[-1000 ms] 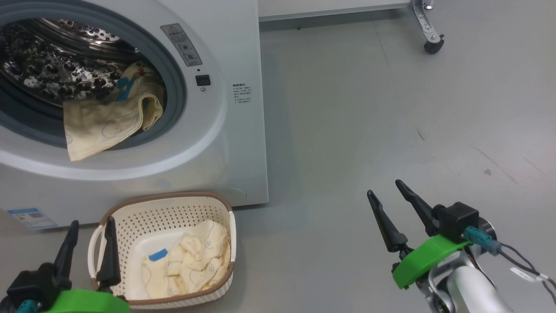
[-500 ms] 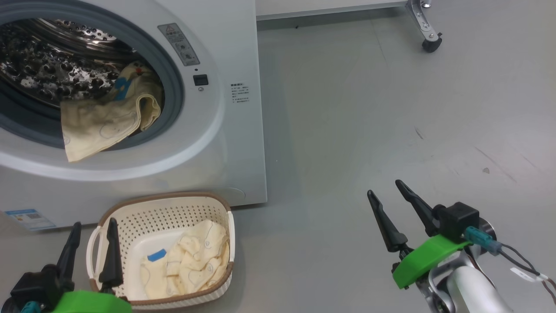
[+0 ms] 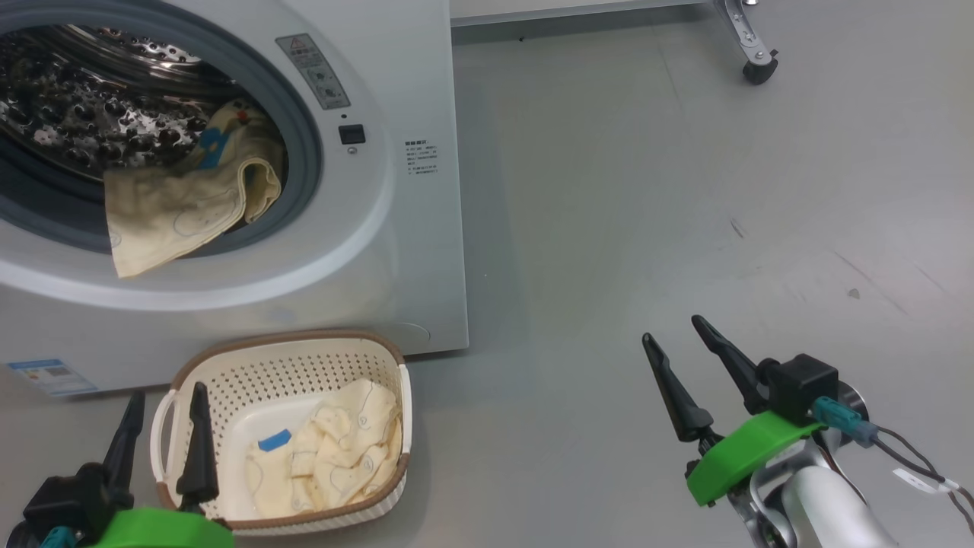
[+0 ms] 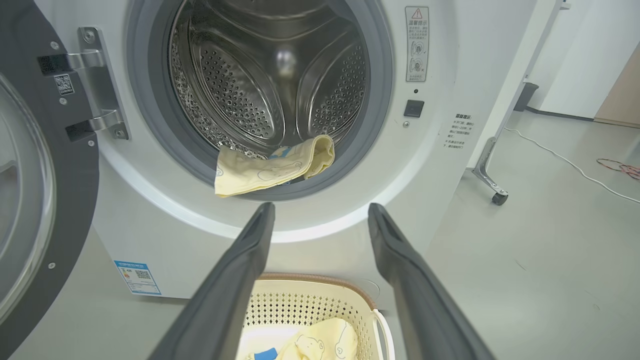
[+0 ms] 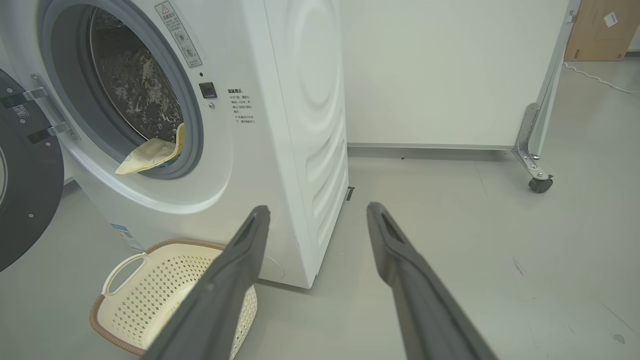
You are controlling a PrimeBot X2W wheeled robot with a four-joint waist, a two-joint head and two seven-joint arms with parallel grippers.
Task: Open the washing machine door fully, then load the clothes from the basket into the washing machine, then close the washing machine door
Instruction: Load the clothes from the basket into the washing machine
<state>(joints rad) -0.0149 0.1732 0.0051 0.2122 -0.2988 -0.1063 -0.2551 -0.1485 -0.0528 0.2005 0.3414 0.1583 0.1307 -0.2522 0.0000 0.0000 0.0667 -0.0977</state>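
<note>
The left gripper (image 3: 167,393) hangs with its jaws spread wide and empty. Just beneath and between them stands the basket (image 3: 304,339), touching the foot of the washing machine (image 3: 411,251). The cream clothes (image 3: 342,449) lie in the basket's far side, right of the jaws. Straight ahead of the fingertips a cream garment (image 4: 265,170) drapes over the grey seal (image 4: 150,145), half inside the steel drum (image 4: 260,75). The washing machine door (image 4: 75,200) stands swung open to the left of the jaws. The right gripper (image 3: 671,327) also has wide, empty jaws over bare floor (image 3: 647,190), with the machine and basket well off to their left.
</note>
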